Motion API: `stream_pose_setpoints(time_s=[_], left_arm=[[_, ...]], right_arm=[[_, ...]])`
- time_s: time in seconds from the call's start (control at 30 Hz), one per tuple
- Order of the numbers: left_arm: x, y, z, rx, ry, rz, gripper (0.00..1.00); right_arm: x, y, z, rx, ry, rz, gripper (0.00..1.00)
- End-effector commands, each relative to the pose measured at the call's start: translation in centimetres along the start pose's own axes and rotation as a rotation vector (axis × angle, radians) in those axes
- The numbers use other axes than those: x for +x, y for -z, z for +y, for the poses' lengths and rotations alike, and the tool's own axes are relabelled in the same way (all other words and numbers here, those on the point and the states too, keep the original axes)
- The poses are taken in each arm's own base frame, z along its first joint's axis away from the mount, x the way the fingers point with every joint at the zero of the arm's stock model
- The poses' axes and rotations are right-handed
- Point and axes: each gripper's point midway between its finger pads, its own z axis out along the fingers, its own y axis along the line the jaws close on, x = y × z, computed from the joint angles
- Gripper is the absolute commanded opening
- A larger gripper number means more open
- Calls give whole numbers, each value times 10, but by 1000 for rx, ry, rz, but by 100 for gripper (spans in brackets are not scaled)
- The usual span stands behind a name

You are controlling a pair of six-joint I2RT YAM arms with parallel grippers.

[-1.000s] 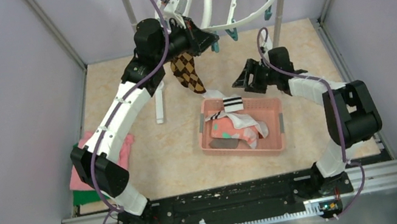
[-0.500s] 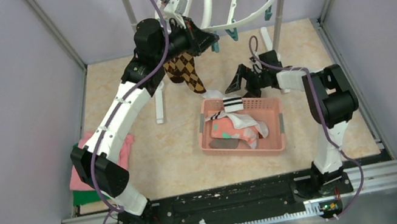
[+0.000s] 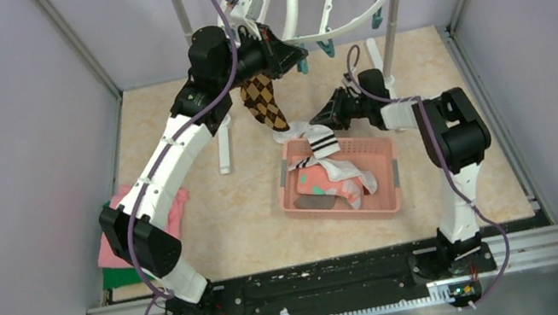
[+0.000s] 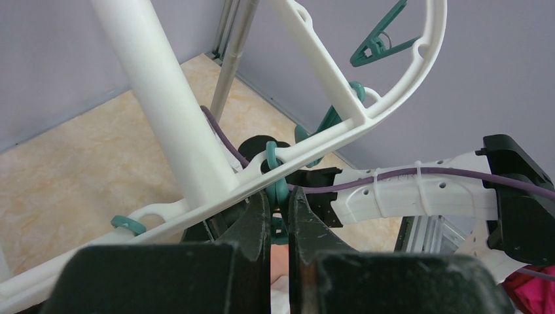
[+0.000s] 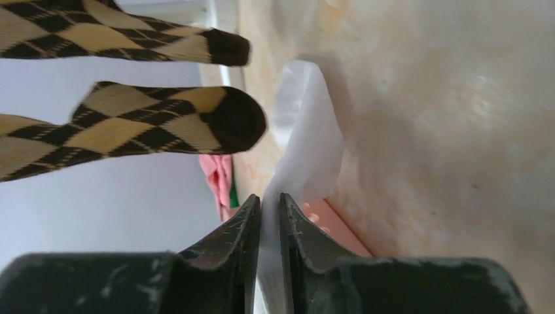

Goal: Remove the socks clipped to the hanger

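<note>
Right tool (image 5: pixel 269 199): swung in to the basket (image 3: pixel 394 176) rim since a second ago, now pinching white sock (image 5: pixel 307 131) draped there. Left tool (image 4: pixel 280 196): pressed together on teal clip (image 4: pixel 273 175) of hanger (image 4: pixel 314 140). Argyle pair (image 3: pixel 264 101): brown-tan, limp, dangling under hanger. Risk: my squeeze slips, pair stays clipped; white sock drags out.

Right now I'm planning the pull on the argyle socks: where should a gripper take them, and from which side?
Probably mid-length, from the right: the argyle socks hang free, toes down, and the left gripper crowds their clipped top at the hanger.
</note>
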Motion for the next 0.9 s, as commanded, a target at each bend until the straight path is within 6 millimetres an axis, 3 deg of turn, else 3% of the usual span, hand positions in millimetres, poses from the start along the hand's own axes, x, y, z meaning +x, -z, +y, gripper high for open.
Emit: stream_pose_setpoints(time_s=[0.0,0.13,0.27,0.43,0.5,0.63,0.73,0.83,0.87], left_arm=[[-41,10,-29,73,-91,-104,0],[-42,12,-30,73,-98,-107,0],[-43,13,-29,70,-100,-108,0],[-44,13,-30,70,-105,-109,0],[-44,13,-30,71,-105,-109,0],[-43,11,-28,74,-102,-107,0],[-44,9,-29,79,-100,-108,0],[-46,8,-30,85,-102,-110,0],[-47,8,-30,84,-104,-112,0]], right_arm=[[-17,7,61,-182,88,-47,12],[-14,20,79,-216,131,-69,2],[-1,44,100,-269,189,-101,0],[38,89,123,-316,300,-123,0],[63,105,121,-305,337,-113,0],[117,125,95,-169,441,-100,0],[140,132,74,-50,585,-159,2],[144,142,65,9,711,-245,16],[140,146,64,27,735,-281,32]])
